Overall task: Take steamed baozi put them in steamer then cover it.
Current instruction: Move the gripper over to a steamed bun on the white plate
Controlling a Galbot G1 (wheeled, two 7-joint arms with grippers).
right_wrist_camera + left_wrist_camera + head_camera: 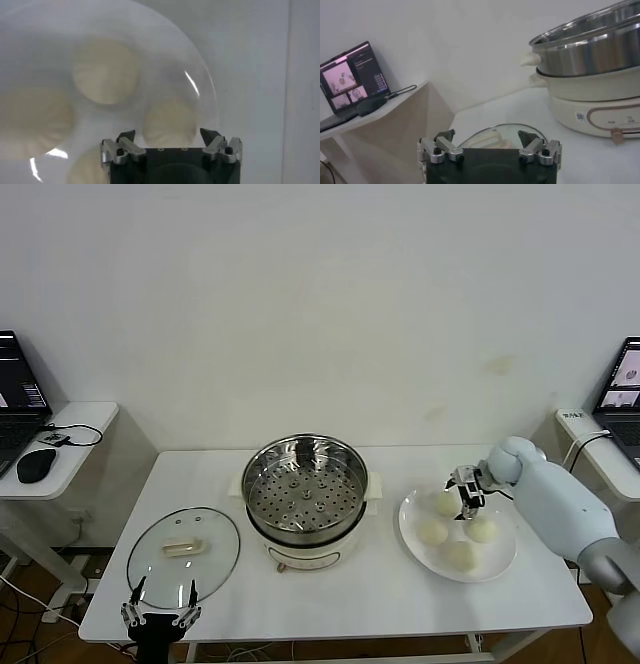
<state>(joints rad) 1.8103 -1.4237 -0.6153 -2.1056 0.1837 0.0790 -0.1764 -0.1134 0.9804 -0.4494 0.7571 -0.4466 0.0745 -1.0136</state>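
Note:
Four cream-white baozi lie on a white plate [503, 555] at the right: one at the back [445, 502], one left [431, 531], one right [482, 530], one in front [460, 554]. My right gripper [466, 496] hangs open just above the plate, between the back and right buns. In the right wrist view its jaws [168, 134] stand wide apart over one baozi [170, 122], with another farther off [105, 70]. The steel steamer [305, 484] stands open at the table's middle, its perforated tray empty. My left gripper [160, 604] is open at the front left edge.
The round glass lid [183, 546] with a cream handle lies flat left of the steamer, just beyond my left gripper [486, 134]; the left wrist view shows the lid [507, 131] and the steamer [592, 50]. Side desks with laptops stand at both sides.

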